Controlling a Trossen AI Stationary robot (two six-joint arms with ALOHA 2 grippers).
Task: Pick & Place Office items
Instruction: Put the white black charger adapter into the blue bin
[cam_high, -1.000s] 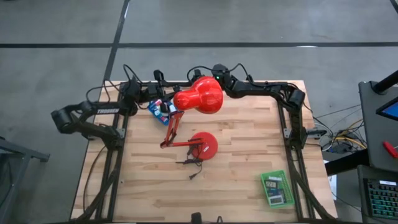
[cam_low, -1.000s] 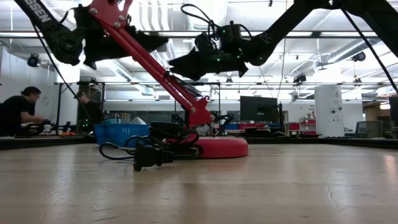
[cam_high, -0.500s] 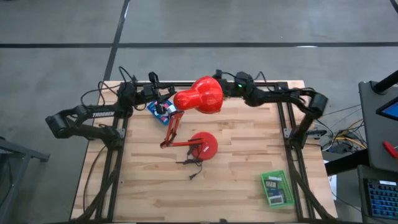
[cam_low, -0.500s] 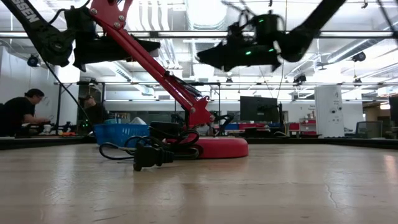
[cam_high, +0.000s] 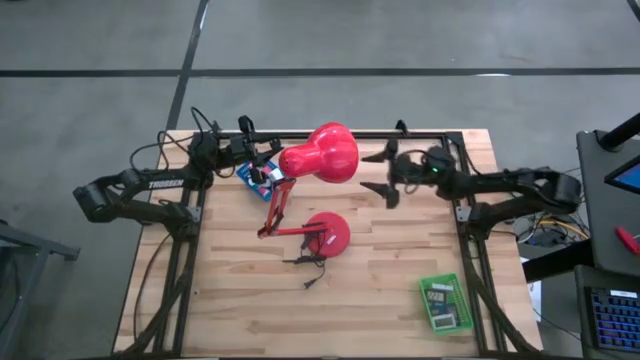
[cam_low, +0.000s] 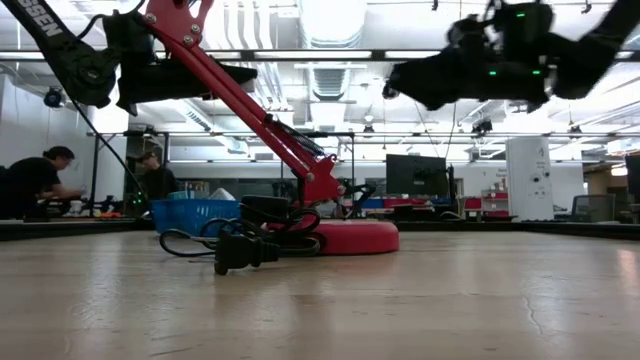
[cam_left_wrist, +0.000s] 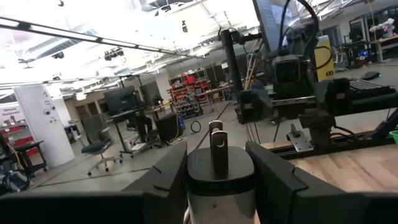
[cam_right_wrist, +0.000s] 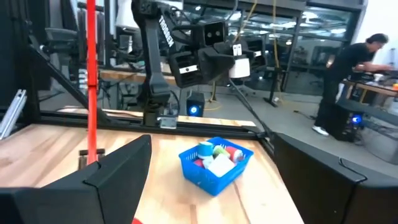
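Your right hand (cam_high: 378, 170) hangs spread wide and empty above the light wooden plank worktop (cam_high: 390, 265), at about one o'clock from the big red desk lamp (cam_high: 318, 155). Your left hand (cam_high: 262, 160), at eleven o'clock of that lamp, is closed on a small white block with a dark clip (cam_left_wrist: 217, 171), over the blue plastic basket (cam_right_wrist: 214, 163) of pink, teal and white office items (cam_right_wrist: 216, 155). At five o'clock lies the green flat tray (cam_high: 446, 304).

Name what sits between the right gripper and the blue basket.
In the high view, the red lamp's head lies between the open right gripper and the blue basket.
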